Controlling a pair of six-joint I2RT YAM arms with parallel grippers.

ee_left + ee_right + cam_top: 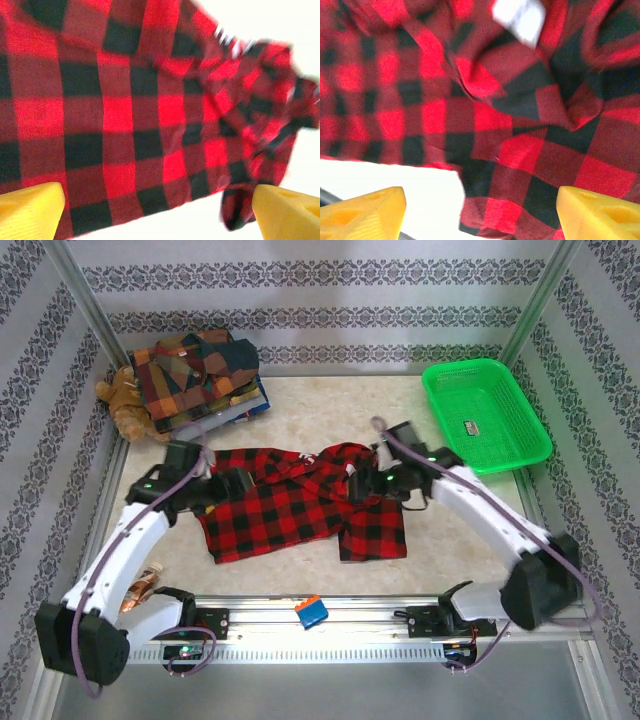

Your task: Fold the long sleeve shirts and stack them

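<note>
Arms (pixel 125 535) (pixel 480 505) bend inward over red-and-black shirt (pixel 270 515), jaws open.

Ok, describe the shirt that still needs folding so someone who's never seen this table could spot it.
On the pale table, look at the middle: the red-and-black check shirt lies there spread out and rumpled. The other shirts are folded in a stack at the far left corner and are multicoloured patchwork plaid.
</note>
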